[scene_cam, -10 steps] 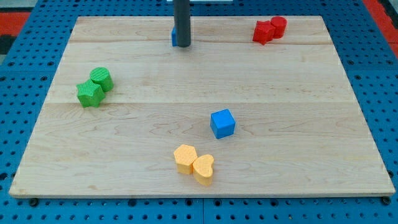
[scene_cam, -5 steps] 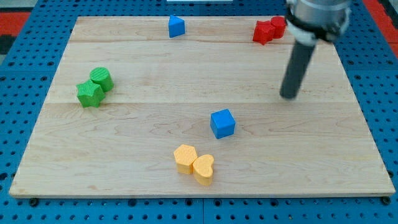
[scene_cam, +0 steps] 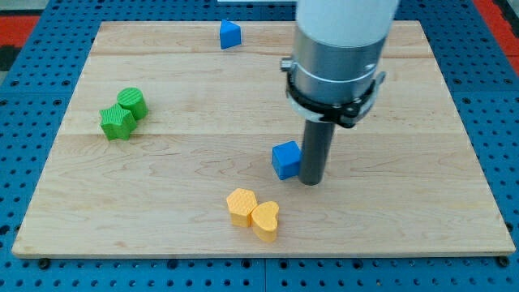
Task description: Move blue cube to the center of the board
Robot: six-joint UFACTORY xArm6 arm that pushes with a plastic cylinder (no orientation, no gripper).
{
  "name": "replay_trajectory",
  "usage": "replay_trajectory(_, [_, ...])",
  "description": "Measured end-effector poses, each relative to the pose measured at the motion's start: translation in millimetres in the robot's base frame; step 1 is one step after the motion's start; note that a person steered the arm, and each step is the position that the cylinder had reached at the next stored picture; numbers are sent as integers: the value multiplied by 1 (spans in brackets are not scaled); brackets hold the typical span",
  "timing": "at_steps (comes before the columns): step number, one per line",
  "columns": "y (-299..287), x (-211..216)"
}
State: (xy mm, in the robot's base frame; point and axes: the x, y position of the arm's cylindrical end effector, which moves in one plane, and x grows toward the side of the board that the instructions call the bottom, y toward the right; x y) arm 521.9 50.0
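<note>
Your tip [scene_cam: 311,182] moved level from upper right, touched blue cube [scene_cam: 285,160] on its right, nudging it left; no jaws fitted.

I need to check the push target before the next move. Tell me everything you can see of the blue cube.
The blue cube is a small, solid-looking block with a lighter top face and darker sides, sitting flat on the wooden board, a little below and to the right of its centre. My tip stands right at its right side, partly hiding that edge. The yellow blocks lie apart, toward the view's bottom.
</note>
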Motion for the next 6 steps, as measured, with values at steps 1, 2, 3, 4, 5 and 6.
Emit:
replay_trajectory(1, [-50, -14])
replay_trajectory(2, [-60, -57])
replay_trajectory(3, [-52, -75])
replay_trajectory(4, [-7, -75])
replay_trajectory(5, [18, -77])
replay_trajectory(6, [-9, -82])
